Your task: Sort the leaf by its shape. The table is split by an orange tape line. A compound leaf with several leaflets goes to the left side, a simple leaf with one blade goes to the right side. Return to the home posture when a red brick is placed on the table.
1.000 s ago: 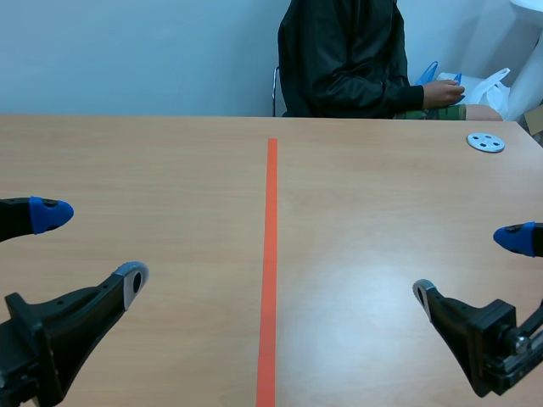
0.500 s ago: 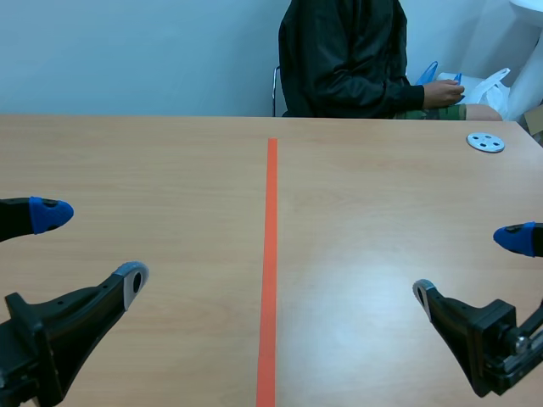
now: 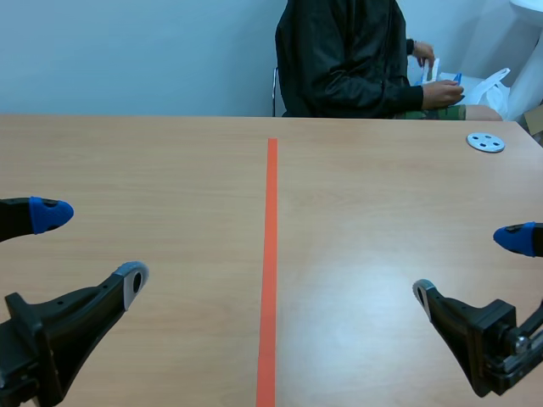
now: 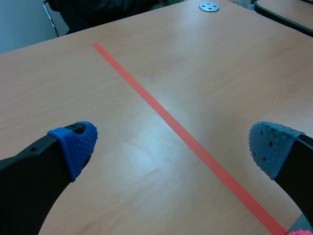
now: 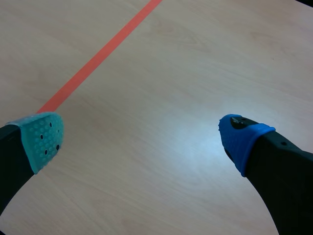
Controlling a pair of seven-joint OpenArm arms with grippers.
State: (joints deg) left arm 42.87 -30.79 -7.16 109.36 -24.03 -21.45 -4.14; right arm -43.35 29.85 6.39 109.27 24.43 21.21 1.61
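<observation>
Table (image 3: pixel 153 161): light wood, split from near edge to far edge by an orange tape line (image 3: pixel 271 254) down its middle.
Left gripper (image 3: pixel 92 248): low over the near left corner, fingers spread wide, grasping nothing.
Right gripper (image 3: pixel 468 265): low over the near right corner, likewise released.
Disc (image 3: pixel 486 142): small, grey, with holes, near the far right corner.
Person (image 3: pixel 339 59): dark jacket, seated behind the far edge.

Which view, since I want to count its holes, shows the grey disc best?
The scene view: the grey disc lies far right on the table, holes visible. The left wrist view shows it far ahead of the left gripper. The right wrist view misses it.
</observation>
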